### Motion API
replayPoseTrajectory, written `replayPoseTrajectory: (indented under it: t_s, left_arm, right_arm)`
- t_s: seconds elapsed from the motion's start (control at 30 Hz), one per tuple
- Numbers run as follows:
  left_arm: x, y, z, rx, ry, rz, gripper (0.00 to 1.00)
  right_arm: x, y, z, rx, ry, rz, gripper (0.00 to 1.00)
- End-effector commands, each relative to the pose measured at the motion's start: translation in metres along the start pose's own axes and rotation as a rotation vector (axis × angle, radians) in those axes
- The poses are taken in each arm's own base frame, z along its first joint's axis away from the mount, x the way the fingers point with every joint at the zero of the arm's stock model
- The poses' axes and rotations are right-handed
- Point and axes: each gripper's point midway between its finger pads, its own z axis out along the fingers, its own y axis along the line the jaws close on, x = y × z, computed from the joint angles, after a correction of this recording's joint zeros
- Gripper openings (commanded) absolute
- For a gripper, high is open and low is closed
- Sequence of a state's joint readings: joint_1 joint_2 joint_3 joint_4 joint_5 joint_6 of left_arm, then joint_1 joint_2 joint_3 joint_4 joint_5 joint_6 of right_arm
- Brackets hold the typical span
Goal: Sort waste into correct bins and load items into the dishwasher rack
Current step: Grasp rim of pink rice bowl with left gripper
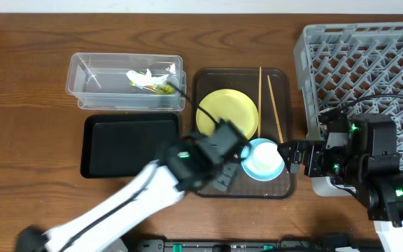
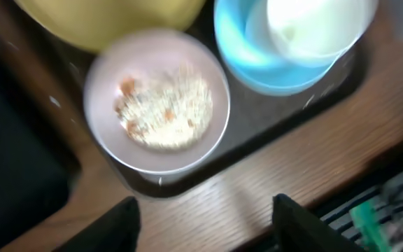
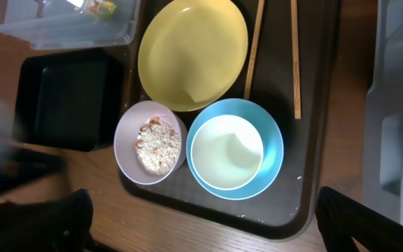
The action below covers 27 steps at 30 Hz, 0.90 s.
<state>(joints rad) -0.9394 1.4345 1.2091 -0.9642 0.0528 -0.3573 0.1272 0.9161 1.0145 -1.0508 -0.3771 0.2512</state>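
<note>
A small pale bowl of beige rice crumbs (image 2: 158, 105) sits on the brown serving tray (image 3: 327, 140), beside a light-blue bowl (image 3: 275, 150) with a white bowl (image 3: 226, 152) nested inside. The yellow plate (image 1: 227, 112) and two chopsticks (image 1: 260, 98) lie further back on the tray. My left gripper (image 2: 208, 224) is open and empty, hovering over the tray's front edge just in front of the crumb bowl. My right gripper (image 3: 208, 224) is open and empty, near the tray's front right. The sauce packet (image 1: 161, 87) and paper scrap (image 1: 142, 77) lie in the clear tub (image 1: 89, 84).
The black tray (image 1: 128, 143) lies in front of the clear tub, left of the serving tray. The grey dishwasher rack (image 1: 369, 63) stands at the far right, behind my right arm. My left arm hides the crumb bowl in the overhead view.
</note>
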Motion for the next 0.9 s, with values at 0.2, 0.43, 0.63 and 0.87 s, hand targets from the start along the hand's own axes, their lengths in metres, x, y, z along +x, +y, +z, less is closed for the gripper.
replayPoseTrajectory:
  t_s: [0.2,0.43,0.63,0.87]
  left_arm:
    - [0.014,-0.015,0.094,-0.081,0.182,0.103,0.55]
    - [0.01,-0.015,0.12,-0.094,0.187,0.115,0.49]
    - [0.008,-0.008,0.119,-0.135,0.174,0.118,0.19]
    - [0.008,0.003,0.107,-0.175,0.172,0.104,0.06]
  right_arm:
    - [-0.005,-0.003,-0.005,0.013,-0.018,-0.003,0.99]
    - [-0.004,-0.003,-0.005,0.013,-0.017,-0.003,0.99]
    - [-0.005,-0.002,-0.005,0.013,-0.017,-0.003,0.99]
    - [-0.005,-0.002,-0.005,0.012,-0.021,-0.004,0.99]
